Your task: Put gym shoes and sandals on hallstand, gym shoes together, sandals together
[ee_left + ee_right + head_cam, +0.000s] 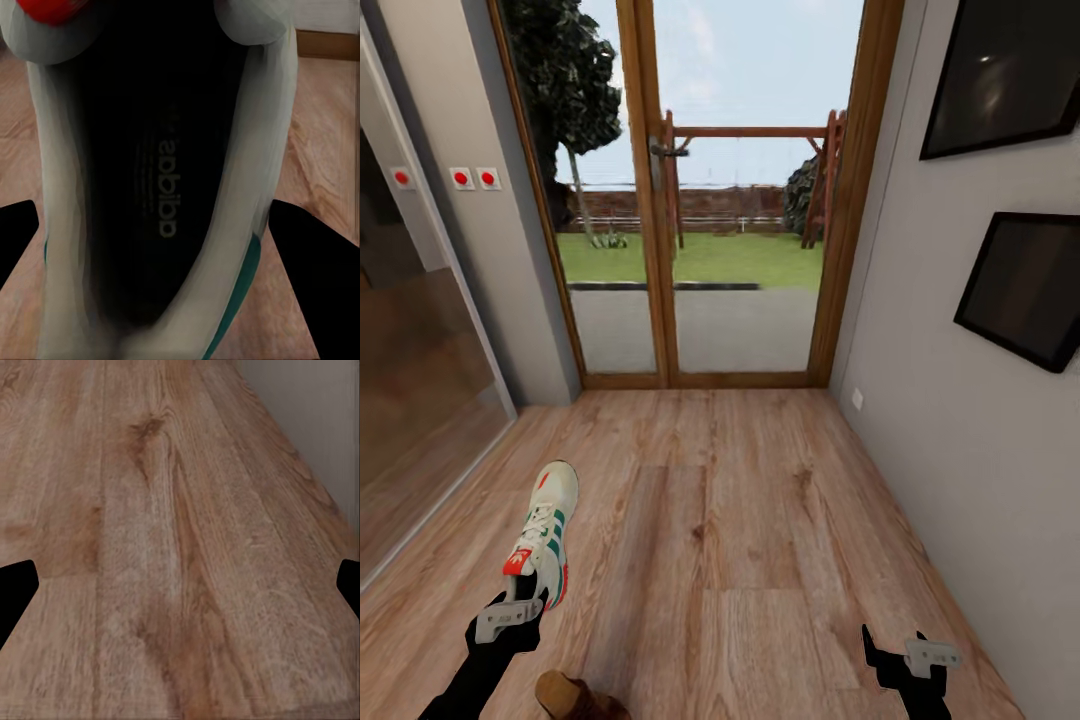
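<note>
The left gripper is clamped on the heel of a cream-white lace-up gym shoe with green side stripes and a red tongue patch, toe pointing toward the wood-framed glass door, probably carried for racking. Its dark insole reads "adidas". Nearer the robot than that door, a brown leather-look sandal lies on the wood-plank corridor floor. The right gripper hangs wide apart, empty.

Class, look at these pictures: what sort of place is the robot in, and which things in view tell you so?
Most likely a home corridor by a garden exit: wood-plank floor, a glazed wooden door opening onto a lawn, and a gym shoe at the left gripper.
</note>
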You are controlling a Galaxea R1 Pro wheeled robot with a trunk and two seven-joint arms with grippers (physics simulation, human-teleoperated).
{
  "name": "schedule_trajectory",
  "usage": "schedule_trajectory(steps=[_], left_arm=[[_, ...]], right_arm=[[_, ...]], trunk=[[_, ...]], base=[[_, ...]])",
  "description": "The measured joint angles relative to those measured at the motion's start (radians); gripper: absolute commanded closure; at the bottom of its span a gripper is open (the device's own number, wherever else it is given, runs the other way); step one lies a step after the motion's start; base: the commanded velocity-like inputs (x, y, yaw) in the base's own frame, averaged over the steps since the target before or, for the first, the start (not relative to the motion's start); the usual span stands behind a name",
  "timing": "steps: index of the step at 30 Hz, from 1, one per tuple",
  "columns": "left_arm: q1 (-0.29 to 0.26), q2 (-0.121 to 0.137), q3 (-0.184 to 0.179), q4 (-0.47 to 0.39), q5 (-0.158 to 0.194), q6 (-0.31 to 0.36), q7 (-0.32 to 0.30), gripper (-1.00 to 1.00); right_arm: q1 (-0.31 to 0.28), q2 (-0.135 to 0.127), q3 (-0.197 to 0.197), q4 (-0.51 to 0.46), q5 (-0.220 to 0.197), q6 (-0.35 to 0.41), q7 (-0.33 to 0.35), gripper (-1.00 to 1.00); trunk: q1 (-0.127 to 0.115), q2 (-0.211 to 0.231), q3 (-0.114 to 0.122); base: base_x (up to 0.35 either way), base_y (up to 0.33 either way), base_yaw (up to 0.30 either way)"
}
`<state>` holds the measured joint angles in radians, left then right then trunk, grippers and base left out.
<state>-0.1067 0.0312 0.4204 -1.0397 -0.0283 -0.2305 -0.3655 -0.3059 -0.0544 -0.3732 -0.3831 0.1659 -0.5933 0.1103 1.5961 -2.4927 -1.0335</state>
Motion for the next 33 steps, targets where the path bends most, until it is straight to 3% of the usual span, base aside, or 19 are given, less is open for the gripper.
schedule_trajectory(steps=[20, 33], left_arm=[[0.000, 0.000, 0.002, 0.000, 0.000, -0.002, 0.000, 1.00], [0.000, 0.001, 0.003, 0.000, 0.003, -0.003, 0.000, 1.00]], right_arm=[[0.000, 0.000, 0.001, 0.000, 0.000, 0.000, 0.000, -1.00], [0.000, 0.001, 0.001, 0.000, 0.002, 0.000, 0.000, -1.00]], trunk=[[0.000, 0.000, 0.000], [0.000, 0.000, 0.000]], base=[[0.162, -0.271, 0.002], [0.199, -0.234, 0.170]])
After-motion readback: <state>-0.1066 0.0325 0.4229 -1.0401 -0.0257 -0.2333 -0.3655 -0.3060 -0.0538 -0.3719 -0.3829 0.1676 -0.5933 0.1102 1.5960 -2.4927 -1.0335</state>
